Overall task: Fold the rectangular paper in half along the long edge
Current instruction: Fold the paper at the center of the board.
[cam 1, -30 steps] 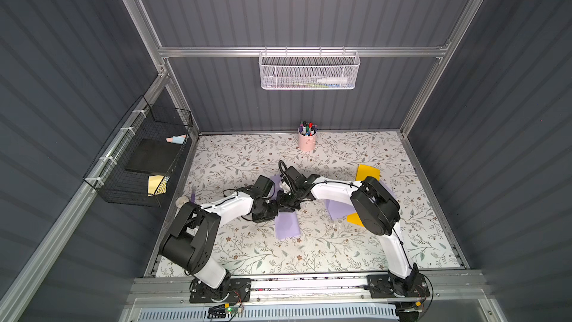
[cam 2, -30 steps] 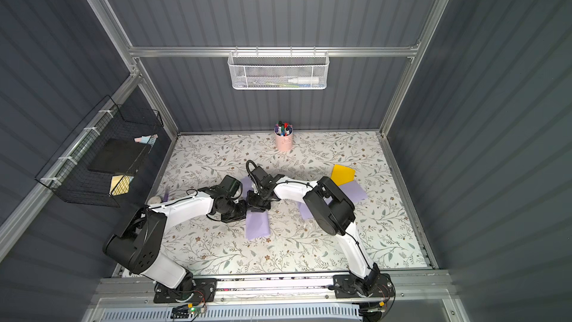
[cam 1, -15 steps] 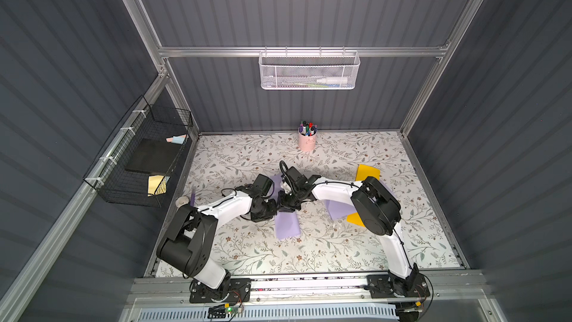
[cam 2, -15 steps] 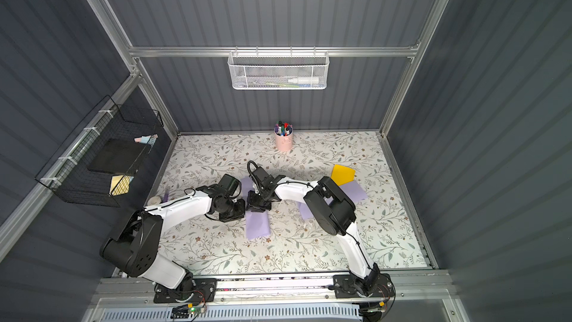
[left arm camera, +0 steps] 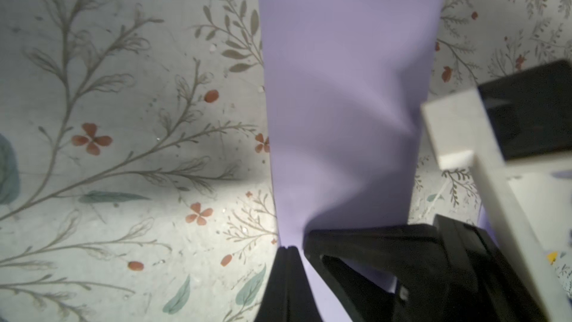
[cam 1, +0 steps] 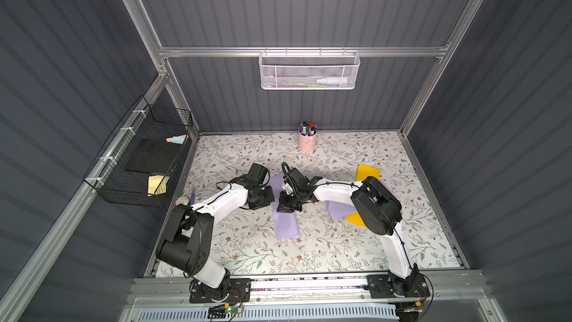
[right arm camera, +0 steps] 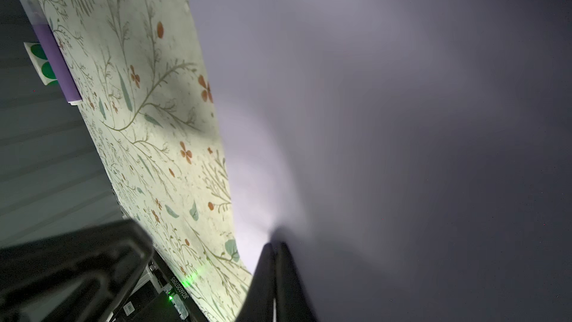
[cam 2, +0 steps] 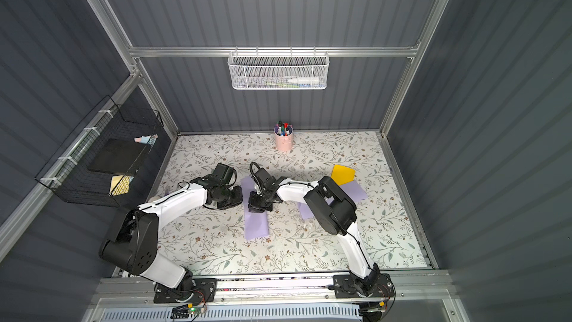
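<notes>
The lilac rectangular paper (cam 1: 286, 226) lies as a long strip mid-table in both top views (cam 2: 255, 227). Both grippers meet over its far half. My left gripper (cam 1: 270, 200) comes from the left and is shut, its tips (left arm camera: 288, 247) pinching the paper's (left arm camera: 340, 88) long edge. My right gripper (cam 1: 286, 209) comes from the right and is shut on the same sheet (right arm camera: 371, 119), which bulges up around its tips (right arm camera: 275, 244). The sheet is creased and lifted between the two grippers. The right gripper's black fingers (left arm camera: 371, 258) show close beside the left tips.
A pink cup of pens (cam 1: 306, 142) stands at the back. Yellow paper (cam 1: 366, 173) and another lilac sheet (cam 1: 337, 210) lie under the right arm. A purple strip (cam 1: 192, 198) and a roll of green stickers (right arm camera: 43, 63) sit at the left edge. Wire baskets (cam 1: 308, 71) (cam 1: 139, 162) hang on the walls.
The right gripper has closed its jaws onto the lilac paper. The left gripper has risen and shifted a little; the right arm has stayed almost where it was.
</notes>
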Controlling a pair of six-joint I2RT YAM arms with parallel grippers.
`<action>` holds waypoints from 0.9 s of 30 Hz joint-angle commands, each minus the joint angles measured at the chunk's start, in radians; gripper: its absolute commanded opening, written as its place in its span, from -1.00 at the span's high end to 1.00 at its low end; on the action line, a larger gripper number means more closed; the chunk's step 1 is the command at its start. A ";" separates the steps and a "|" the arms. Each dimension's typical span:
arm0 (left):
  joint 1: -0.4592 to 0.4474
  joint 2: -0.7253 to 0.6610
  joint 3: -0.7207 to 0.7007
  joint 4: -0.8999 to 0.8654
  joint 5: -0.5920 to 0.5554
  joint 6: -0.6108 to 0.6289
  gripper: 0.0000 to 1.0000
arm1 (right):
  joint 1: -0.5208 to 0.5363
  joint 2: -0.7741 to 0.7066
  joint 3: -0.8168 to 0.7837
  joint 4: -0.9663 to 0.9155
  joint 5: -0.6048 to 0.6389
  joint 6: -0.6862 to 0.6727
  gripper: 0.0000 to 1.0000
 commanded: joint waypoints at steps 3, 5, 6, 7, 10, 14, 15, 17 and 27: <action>0.008 0.071 0.026 0.055 0.014 -0.011 0.97 | -0.004 0.001 -0.030 -0.029 0.017 0.019 0.86; 0.008 0.090 0.027 0.070 0.020 -0.014 0.97 | -0.006 -0.001 -0.032 -0.029 0.015 0.017 0.86; 0.008 0.101 0.027 0.079 0.026 -0.014 0.98 | -0.006 -0.002 -0.032 -0.028 0.013 0.018 0.86; 0.008 0.109 0.027 0.087 0.030 -0.016 0.97 | -0.006 -0.001 -0.031 -0.028 0.012 0.018 0.85; 0.009 0.125 0.029 0.103 0.044 -0.016 0.97 | -0.006 0.001 -0.030 -0.028 0.007 0.018 0.85; 0.008 0.139 0.026 0.110 0.044 -0.017 0.97 | -0.007 0.004 -0.026 -0.025 0.000 0.018 0.84; 0.008 0.146 0.026 0.111 0.045 -0.016 0.97 | -0.007 0.004 -0.023 -0.024 -0.004 0.017 0.83; 0.009 0.159 0.025 0.115 0.050 -0.016 0.97 | -0.007 0.004 -0.020 -0.025 -0.008 0.018 0.82; 0.008 0.190 0.008 0.128 0.059 -0.010 0.99 | -0.014 -0.036 0.006 -0.072 0.005 -0.010 0.70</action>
